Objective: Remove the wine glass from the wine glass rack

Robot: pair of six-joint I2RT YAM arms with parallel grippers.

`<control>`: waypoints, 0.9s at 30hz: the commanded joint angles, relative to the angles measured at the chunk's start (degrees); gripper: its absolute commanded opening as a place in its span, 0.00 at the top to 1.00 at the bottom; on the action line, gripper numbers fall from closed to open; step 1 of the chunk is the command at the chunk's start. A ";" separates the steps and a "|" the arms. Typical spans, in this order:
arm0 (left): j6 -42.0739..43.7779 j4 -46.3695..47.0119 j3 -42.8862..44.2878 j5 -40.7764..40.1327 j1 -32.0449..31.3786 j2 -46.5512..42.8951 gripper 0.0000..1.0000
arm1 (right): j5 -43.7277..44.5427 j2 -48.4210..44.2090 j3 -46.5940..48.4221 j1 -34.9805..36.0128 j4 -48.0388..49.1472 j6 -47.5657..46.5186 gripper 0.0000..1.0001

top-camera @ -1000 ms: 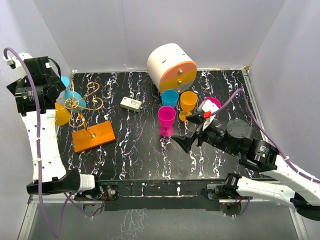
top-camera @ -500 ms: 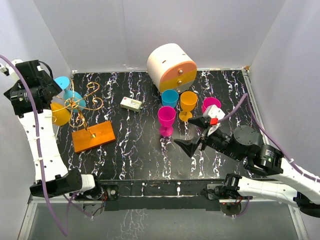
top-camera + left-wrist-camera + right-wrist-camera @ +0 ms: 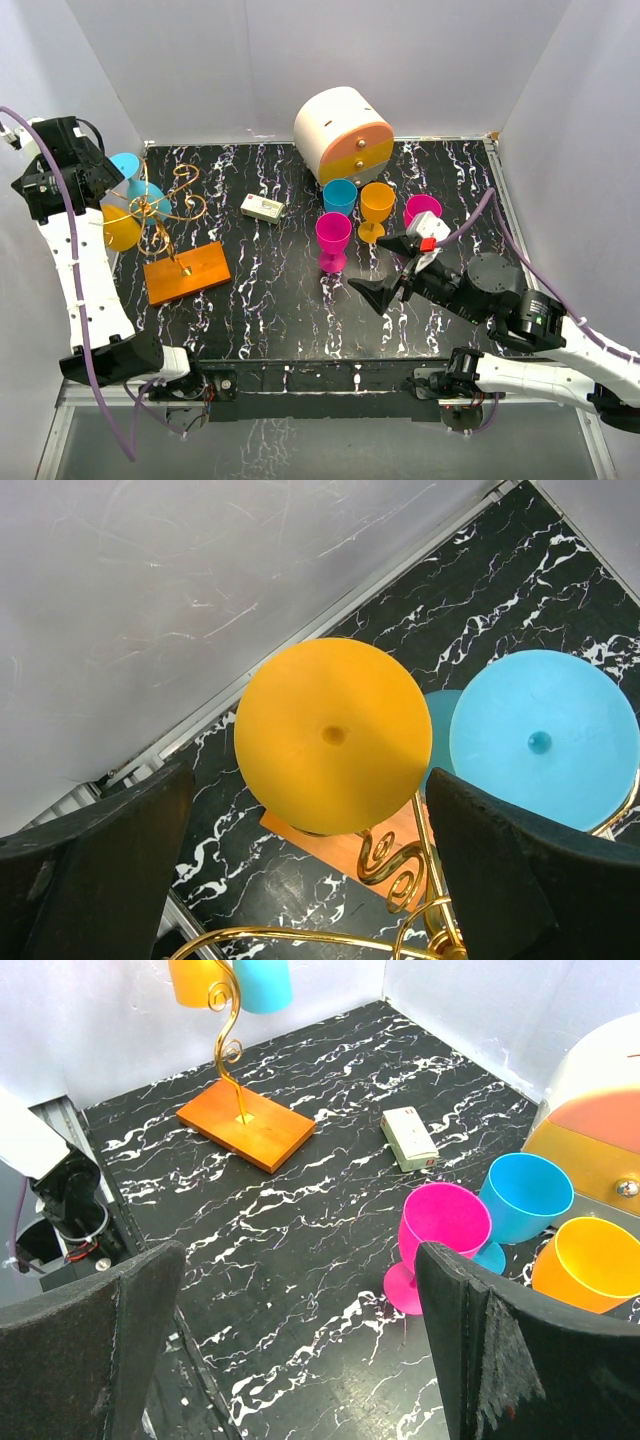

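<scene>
Your left gripper [image 3: 310, 780] hovers above the wine glass rack [image 3: 187, 272] at the table's left side, its fingers spread wide and holding nothing. Framed between them is the round foot of the yellow-orange wine glass [image 3: 333, 735], which hangs from the gold wire hooks [image 3: 385, 855]. A blue wine glass [image 3: 543, 742] hangs just beside it. Your right gripper [image 3: 295, 1260] is also spread and empty, over the black marble table [image 3: 300, 1210] near a pink glass [image 3: 440, 1225].

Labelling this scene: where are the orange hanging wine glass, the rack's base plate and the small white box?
Orange plastic hanging wine glass [image 3: 333, 735]: left wrist view, foot centre.
Flat orange rectangular rack base plate [image 3: 187, 272]: top view, plate's middle.
Small white rectangular box [image 3: 263, 208]: top view, its top face.
</scene>
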 commanded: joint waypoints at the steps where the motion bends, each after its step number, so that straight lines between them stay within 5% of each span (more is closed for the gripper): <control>1: -0.02 1.12 -0.79 -0.10 0.73 -0.81 0.01 | 1.44 -0.58 -0.41 0.55 4.00 -0.74 0.02; 27: -1.26 3.64 0.36 3.83 3.53 3.30 0.05 | 2.31 -0.23 -0.45 0.91 4.59 -1.11 0.02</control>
